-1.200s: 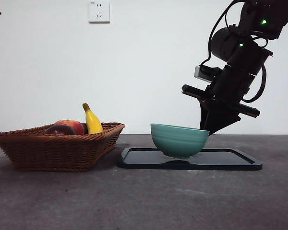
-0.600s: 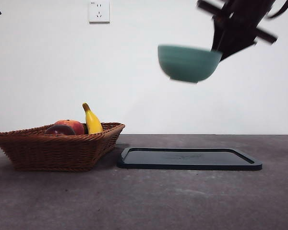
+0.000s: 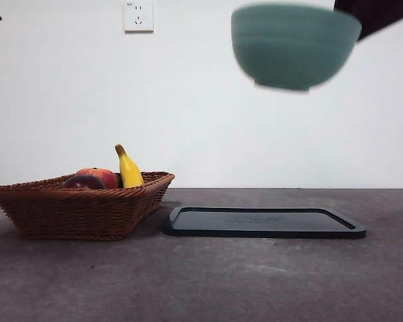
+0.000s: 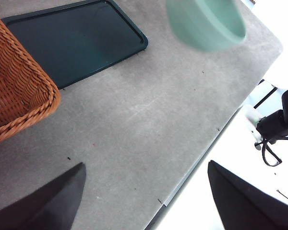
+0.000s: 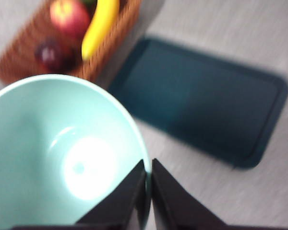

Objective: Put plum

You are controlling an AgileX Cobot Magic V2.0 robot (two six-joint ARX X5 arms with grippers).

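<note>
Bowl: The teal bowl (image 3: 295,45), which stood on the dark tray (image 3: 265,222) a second ago, now hangs high above the table near the top of the front view, blurred with motion.
Right gripper: The right gripper (image 5: 148,178) has its two jaws pinched tight on the bowl's rim, one inside and one outside the wall, and carries the bowl clear of everything below.
Left gripper: The left gripper (image 4: 146,191) waits with jaws spread wide and nothing between them, over bare table (image 4: 149,115) near its front edge.
Plum: The plum (image 3: 84,181) lies untouched in the wicker basket (image 3: 80,211), at the near side, just beside the red apple (image 3: 102,176); the banana (image 3: 129,168) leans up to the right of them.
Meaning for the task: The lift clears the tray and frees the bowl as a likely container for the plum, but the fruit itself has not been approached; the task looks to be in its early part.
Tray: Its flat floor is now bare, ringed by a low raised lip, and its near corner sits just beside the basket's side.
Open room: Plenty of clear grey table lies in front of tray and basket; the space above the basket is free for a descent from overhead.
Edges to mind: The basket's woven rim rises around the fruit, and the apple crowds the plum's far side, so a grasp probably wants to come straight down.
</note>
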